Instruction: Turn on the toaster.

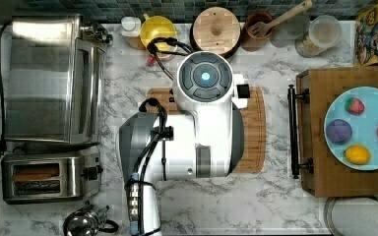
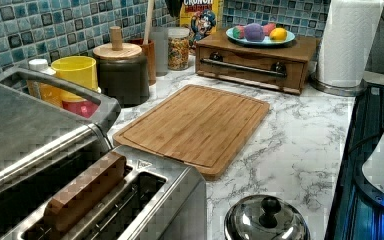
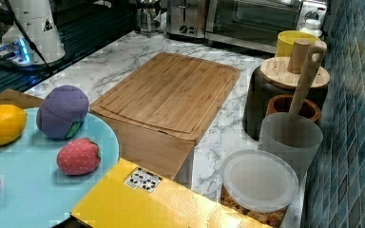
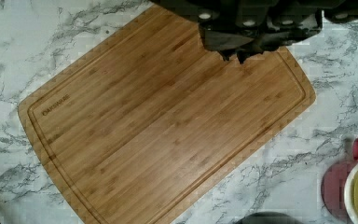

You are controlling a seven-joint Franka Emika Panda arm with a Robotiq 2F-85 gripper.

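from the top view i see my arm (image 1: 204, 123) folded over the middle of the counter (image 1: 128, 69), its white wrist housing with the blue light sitting above the board (image 1: 256, 128) and its base link reaching toward the top view's bottom edge. in the wrist view the gripper (image 4: 235, 53) hangs over the board's far end, dark and close to the lens, pointing down at the wood; its fingers sit close together with nothing between them, so i call the jaws narrow and empty. the toaster (image 1: 49, 177) stands in the top view's lower left corner, well apart from the arm, just below the oven (image 1: 49, 78) and just above a kettle (image 1: 83, 223). its long axis runs left to right in the top view, both slots lying along that line, and its black lever (image 1: 94, 172) and knob face the top view's right, toward the arm. one slot holds a brown slice (image 2: 85, 187), which stands high out of the slot in the left view. in the right view the toaster (image 3: 185, 18) is far back, its lever end turned toward the camera, beside the oven (image 3: 254, 21). the board lies bare beneath the arm, in the top view left of the wooden drawer box (image 1: 344, 137) that carries a plate (image 1: 337, 105) of toy fruit.
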